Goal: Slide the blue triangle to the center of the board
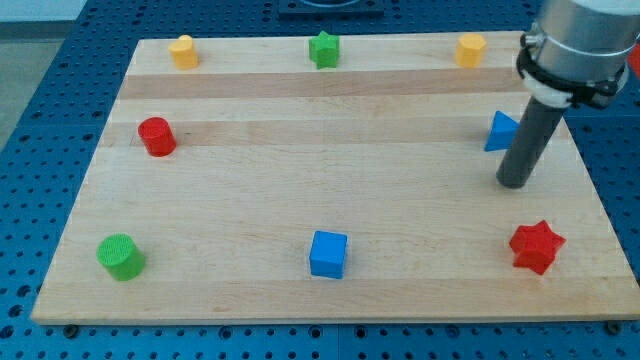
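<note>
Blue triangle (499, 131) at frame's right edge of counter (300, 200), partly hidden behind rod. My tip (513, 184) just below-right of it, contact unclear. No fingers fitted; nothing held. Red star (536, 246) lower right.

Straight dark grey rod, my tip (513, 184) blunt, silver-grey cylindrical housing above, black collar ring
</note>
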You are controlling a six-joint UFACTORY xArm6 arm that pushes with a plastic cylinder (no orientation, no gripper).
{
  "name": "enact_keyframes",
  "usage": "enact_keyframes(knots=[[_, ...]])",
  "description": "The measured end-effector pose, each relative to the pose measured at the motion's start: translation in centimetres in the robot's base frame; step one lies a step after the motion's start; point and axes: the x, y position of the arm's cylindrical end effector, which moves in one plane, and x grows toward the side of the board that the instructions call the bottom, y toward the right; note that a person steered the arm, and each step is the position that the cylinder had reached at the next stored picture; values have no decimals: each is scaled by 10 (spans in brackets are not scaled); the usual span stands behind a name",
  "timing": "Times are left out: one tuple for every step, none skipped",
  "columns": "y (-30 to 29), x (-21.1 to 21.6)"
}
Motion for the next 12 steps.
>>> enact_keyframes(knots=[[20,-17],[48,-27],[66,-46],[65,-67],[49,-68],[33,-68],[18,-66],[4,-58],[-17,-53],[-36,-44],[-60,-38],[-90,-38]])
